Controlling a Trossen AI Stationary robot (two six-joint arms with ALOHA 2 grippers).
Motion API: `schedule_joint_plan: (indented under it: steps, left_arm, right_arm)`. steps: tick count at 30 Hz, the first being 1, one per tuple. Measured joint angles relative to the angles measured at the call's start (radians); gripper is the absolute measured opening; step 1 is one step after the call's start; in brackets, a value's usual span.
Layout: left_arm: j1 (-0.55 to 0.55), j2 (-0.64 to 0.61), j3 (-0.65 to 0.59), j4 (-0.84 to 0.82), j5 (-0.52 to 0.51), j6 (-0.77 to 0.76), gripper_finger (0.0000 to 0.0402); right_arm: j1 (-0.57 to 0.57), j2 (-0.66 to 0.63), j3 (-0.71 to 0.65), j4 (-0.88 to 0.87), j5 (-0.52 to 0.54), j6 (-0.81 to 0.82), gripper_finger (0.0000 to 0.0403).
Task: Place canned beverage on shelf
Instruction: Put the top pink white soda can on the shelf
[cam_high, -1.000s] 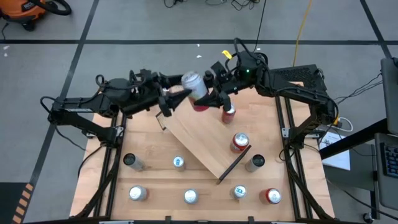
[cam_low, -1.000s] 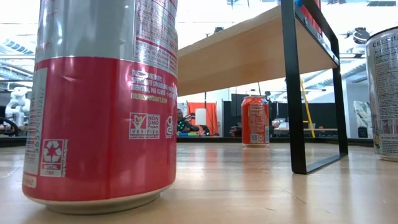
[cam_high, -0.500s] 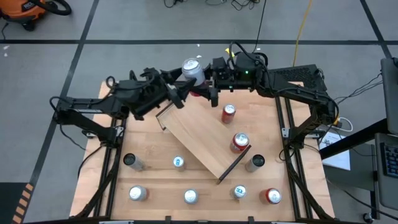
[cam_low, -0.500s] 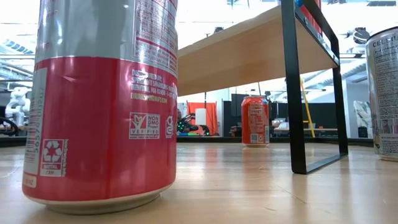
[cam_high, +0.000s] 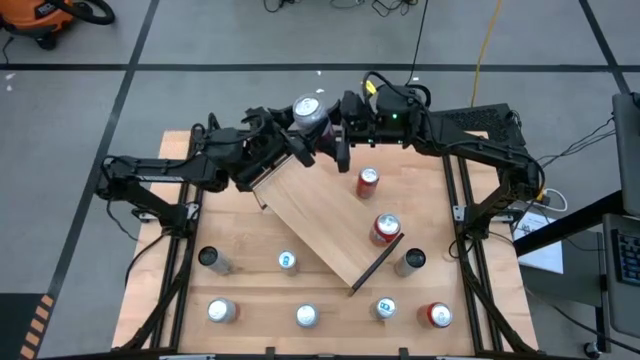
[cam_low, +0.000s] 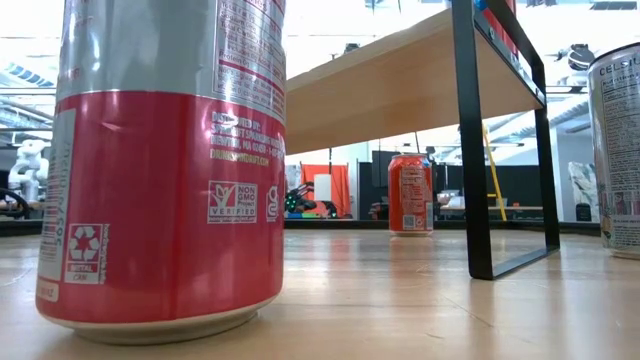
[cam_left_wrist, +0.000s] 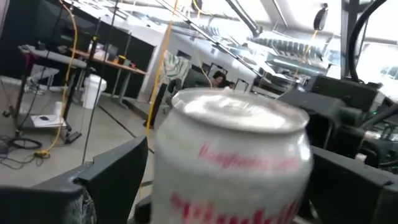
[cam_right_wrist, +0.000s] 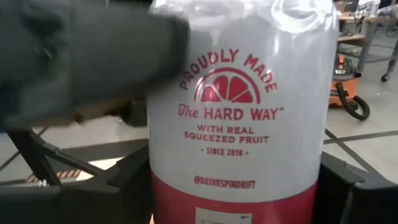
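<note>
Showing a hand-over above the far end of the light-wood shelf (cam_high: 325, 222): the silver-and-red beverage can (cam_high: 308, 116), carried there during the last second, is pinched by the right gripper (cam_high: 325, 135), while the left gripper (cam_high: 290, 148), jaws spread, has been brought alongside.

Both arms meet high — left fingers (cam_high: 296, 152) spread.
</note>
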Motion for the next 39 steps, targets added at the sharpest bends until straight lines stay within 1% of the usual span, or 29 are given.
schedule_joint_plan:
  steps: [4, 8, 13, 16, 20, 23, 27, 32, 36, 39]
  left_arm:
    - [0.002, 0.000, 0.000, 0.000, 0.028, 0.002, 0.0372]
    - [0.002, 0.000, 0.000, -0.001, 0.035, 0.000, 0.0344]
    - [0.003, 0.000, 0.000, -0.014, 0.041, 0.005, 0.0307]
    - [0.003, 0.000, 0.000, -0.017, 0.041, 0.000, 0.0294]
    - [-0.004, 0.001, -0.001, -0.017, 0.044, -0.012, 0.0294]
    - [-0.015, 0.000, -0.003, -0.020, 0.055, -0.006, 0.0297]
    - [-0.033, -0.005, -0.003, -0.005, 0.044, -0.003, 0.0297]
    - [-0.054, -0.005, -0.002, 0.000, 0.023, -0.013, 0.0297]
    - [-0.072, -0.005, -0.002, -0.009, -0.020, -0.078, 0.0297]
    - [-0.093, -0.003, -0.002, -0.020, -0.045, -0.079, 0.0297]
  right_arm:
    - [0.000, 0.000, 0.000, -0.021, -0.001, -0.004, 0.0279]
    - [0.000, 0.000, 0.000, -0.021, -0.033, -0.004, 0.0279]
    - [0.000, 0.000, 0.000, -0.031, -0.032, 0.000, 0.0279]
    - [0.000, 0.000, 0.000, -0.038, -0.033, 0.011, 0.0282]
    - [0.000, -0.004, 0.001, -0.071, -0.050, 0.066, 0.0303]
    - [0.001, -0.018, 0.001, -0.137, -0.064, 0.115, 0.0320]
    - [0.000, -0.046, 0.001, -0.235, -0.135, 0.120, 0.0336]
    - [-0.001, -0.083, 0.001, -0.330, -0.186, 0.115, 0.0343]
    - [0.000, -0.127, 0.001, -0.429, -0.189, 0.110, 0.0343]
    - [0.000, -0.170, 0.001, -0.507, -0.188, 0.109, 0.0343]
